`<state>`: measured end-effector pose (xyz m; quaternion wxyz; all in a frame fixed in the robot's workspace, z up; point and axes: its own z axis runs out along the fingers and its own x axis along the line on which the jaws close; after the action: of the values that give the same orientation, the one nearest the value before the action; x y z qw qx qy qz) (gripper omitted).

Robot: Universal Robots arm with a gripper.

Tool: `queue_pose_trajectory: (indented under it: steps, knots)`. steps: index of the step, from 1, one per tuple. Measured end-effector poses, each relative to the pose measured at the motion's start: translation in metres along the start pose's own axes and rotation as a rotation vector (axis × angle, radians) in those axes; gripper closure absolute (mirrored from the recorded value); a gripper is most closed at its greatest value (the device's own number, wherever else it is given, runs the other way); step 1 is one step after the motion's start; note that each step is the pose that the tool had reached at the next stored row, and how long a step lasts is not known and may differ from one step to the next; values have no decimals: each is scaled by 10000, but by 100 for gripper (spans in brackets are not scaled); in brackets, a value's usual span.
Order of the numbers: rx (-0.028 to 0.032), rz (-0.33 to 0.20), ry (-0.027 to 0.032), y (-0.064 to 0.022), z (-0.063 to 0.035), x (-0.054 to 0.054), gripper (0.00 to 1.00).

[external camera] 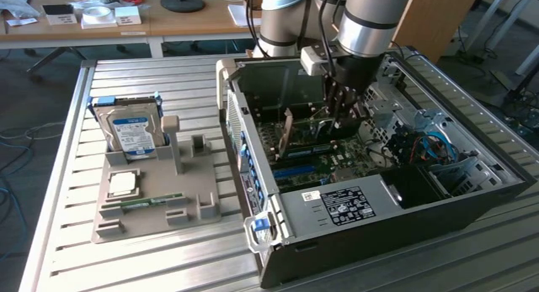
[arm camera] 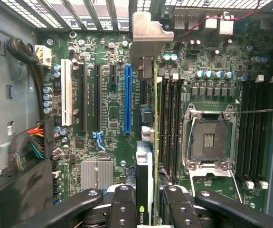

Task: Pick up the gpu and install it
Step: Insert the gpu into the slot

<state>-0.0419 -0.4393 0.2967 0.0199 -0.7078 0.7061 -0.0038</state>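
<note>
The gpu is seen edge-on, a thin card with a silvery metal bracket at its far end. My gripper is shut on it, with one black finger on each side. The card hangs inside the open computer case, above the motherboard. It sits just beside the long blue slot, between that slot and the black memory slots. From the exterior view my gripper reaches down into the case, and the gpu sits below it, close to the board.
A grey holder on the exterior view's left carries a silver hard drive, a processor chip and a green memory stick. The bare processor socket, cable bundles and blue cables crowd the case.
</note>
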Motion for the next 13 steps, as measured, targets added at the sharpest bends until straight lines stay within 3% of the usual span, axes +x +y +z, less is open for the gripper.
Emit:
queue_pose_trajectory:
  steps: [13]
  knots:
    - [1, -1, 0, 21, 41, 90, 73]
